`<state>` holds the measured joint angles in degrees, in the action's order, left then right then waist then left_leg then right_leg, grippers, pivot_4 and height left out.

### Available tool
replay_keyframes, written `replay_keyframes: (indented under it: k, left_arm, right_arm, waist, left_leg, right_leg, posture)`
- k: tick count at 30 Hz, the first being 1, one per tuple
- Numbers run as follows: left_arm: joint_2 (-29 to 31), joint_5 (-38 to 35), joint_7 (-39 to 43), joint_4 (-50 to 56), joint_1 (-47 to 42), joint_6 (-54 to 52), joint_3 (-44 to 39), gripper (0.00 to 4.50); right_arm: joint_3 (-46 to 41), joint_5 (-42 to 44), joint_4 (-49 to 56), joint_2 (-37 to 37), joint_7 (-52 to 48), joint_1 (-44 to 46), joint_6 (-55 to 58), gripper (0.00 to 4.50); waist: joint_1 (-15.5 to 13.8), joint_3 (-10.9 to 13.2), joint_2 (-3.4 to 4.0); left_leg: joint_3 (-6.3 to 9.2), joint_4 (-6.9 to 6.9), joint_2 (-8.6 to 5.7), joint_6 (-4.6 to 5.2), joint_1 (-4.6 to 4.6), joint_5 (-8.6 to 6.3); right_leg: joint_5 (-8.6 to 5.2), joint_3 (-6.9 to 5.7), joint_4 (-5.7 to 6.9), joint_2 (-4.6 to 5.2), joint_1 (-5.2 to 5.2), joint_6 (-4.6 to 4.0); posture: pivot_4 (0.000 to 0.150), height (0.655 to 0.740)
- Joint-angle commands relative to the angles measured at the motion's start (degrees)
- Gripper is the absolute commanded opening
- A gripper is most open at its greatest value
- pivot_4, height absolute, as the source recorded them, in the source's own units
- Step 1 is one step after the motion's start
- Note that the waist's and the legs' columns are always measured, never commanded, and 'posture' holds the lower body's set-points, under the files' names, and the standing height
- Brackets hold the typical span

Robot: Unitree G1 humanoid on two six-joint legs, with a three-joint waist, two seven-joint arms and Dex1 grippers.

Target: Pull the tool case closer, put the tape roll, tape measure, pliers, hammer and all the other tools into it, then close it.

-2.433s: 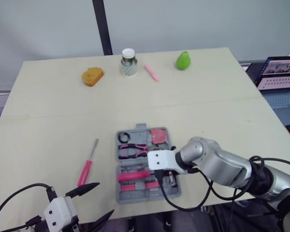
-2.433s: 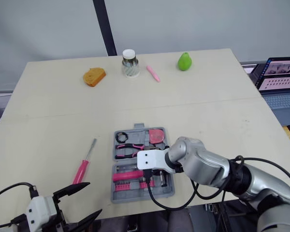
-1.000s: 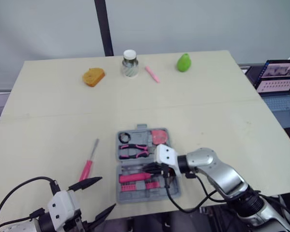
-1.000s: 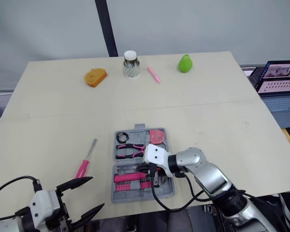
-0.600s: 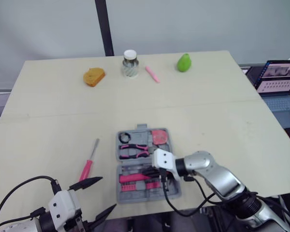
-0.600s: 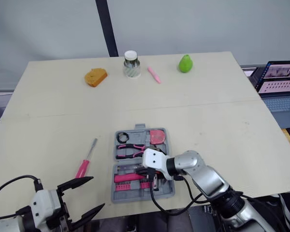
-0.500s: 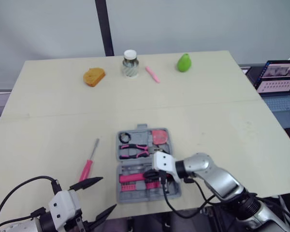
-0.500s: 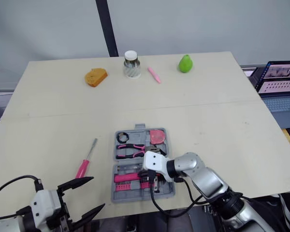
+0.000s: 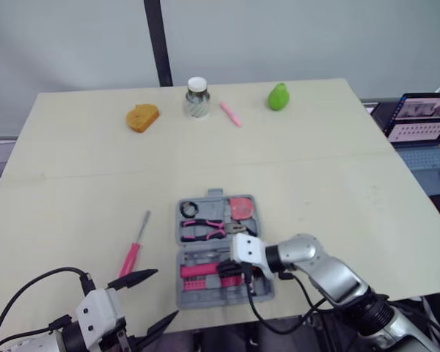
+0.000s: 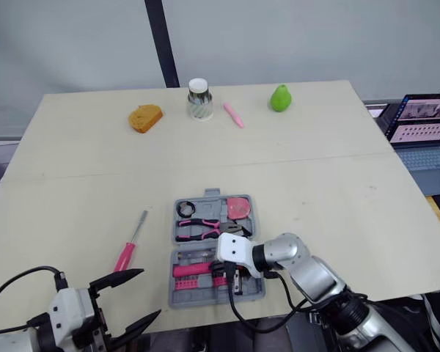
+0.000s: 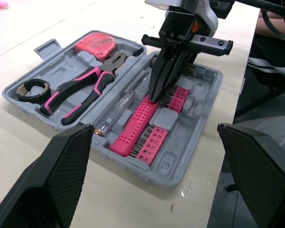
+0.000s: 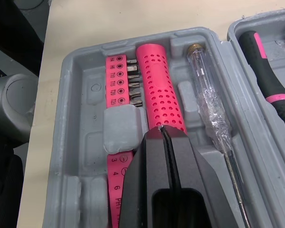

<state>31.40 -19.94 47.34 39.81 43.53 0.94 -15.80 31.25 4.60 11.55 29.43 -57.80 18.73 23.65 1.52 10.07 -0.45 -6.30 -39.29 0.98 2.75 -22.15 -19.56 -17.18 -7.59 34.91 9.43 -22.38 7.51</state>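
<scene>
The right pincer (image 11: 153, 97), shut and empty, is touching the pink dotted handle (image 11: 133, 126) inside the open grey plastic tool case (image 11: 173, 167).

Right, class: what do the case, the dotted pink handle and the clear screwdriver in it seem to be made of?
Case: grey moulded plastic, matte, with shaped recesses.
Pink handle: plastic or rubber, matte, dimpled all over.
Clear screwdriver: see-through plastic body, brass-coloured cap, probably a metal shaft.
</scene>
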Motion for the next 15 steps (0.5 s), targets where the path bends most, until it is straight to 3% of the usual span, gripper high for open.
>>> replay_keyframes:
  k: [1, 15]
  left_arm:
    - [0.3, -0.1, -0.3, 1.8, 0.1, 0.1, 0.1, 4.50]
    - [0.6, 0.0, -0.4, 1.8, -0.5, -0.3, 0.6, 4.50]
  right_arm:
    - [1.6, -1.2, -3.1, -0.1, 0.5, -2.0, 3.3, 0.02]
    - [-0.2, 1.8, -1.1, -1.1, -0.4, -3.2, 6.4, 0.02]
  waist:
    - [0.0, -0.1, -0.01]
    - [-0.1, -0.8, 0.02]
  left_leg:
    - [0.00, 0.00, 0.01, -0.01, 0.01, -0.01]
    - [0.09, 0.00, 0.03, -0.06, 0.19, -0.11]
  right_leg:
    - [0.00, 0.00, 0.00, 0.00, 0.01, -0.01]
    - [-0.06, -0.04, -0.18, 0.04, 0.17, -0.12]
  posture:
    - [0.150, 0.7400]
    - [0.150, 0.7400]
